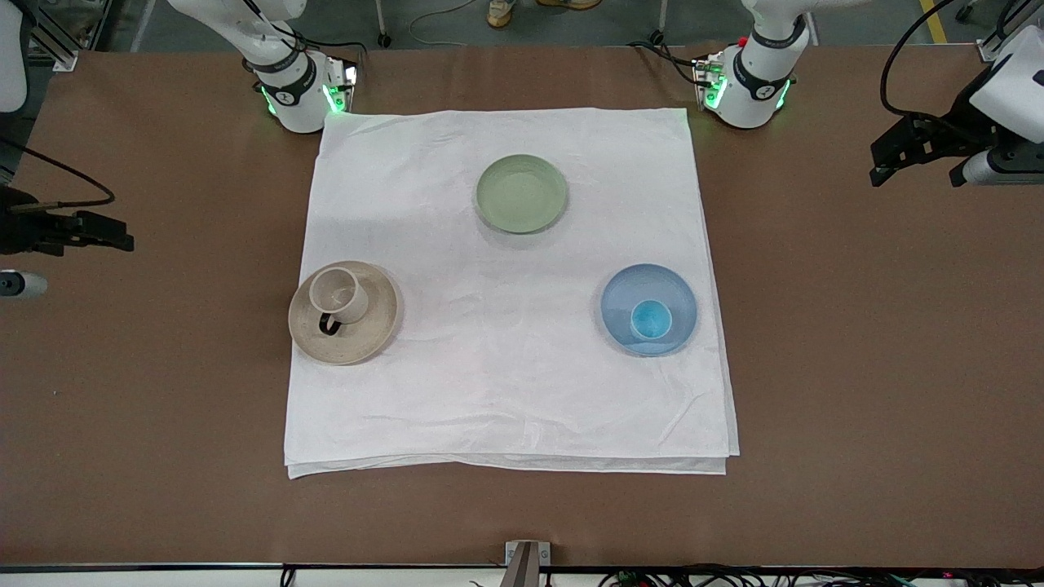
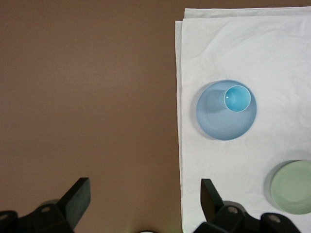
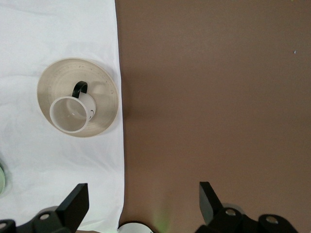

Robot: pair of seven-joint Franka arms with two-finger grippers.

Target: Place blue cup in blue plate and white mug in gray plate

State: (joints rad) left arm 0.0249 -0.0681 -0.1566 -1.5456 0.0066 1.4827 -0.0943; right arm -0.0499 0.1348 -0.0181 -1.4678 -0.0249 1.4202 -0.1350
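Note:
The blue cup (image 1: 651,318) stands upright in the blue plate (image 1: 626,289), toward the left arm's end of the cloth. The white mug (image 1: 338,295) stands on the gray plate (image 1: 373,326), its dark handle toward the front camera, at the right arm's end. My left gripper (image 1: 913,163) is open and empty over bare table beside the cloth; its wrist view shows it (image 2: 144,187), the cup (image 2: 237,98) and the plate (image 2: 216,119). My right gripper (image 1: 90,230) is open and empty over bare table at its end; its wrist view shows it (image 3: 143,191), the mug (image 3: 73,112) and the plate (image 3: 104,92).
A pale green plate (image 1: 521,193) lies empty on the white cloth (image 1: 506,367), nearer to the robot bases; it also shows in the left wrist view (image 2: 291,187). Brown table (image 1: 856,367) surrounds the cloth.

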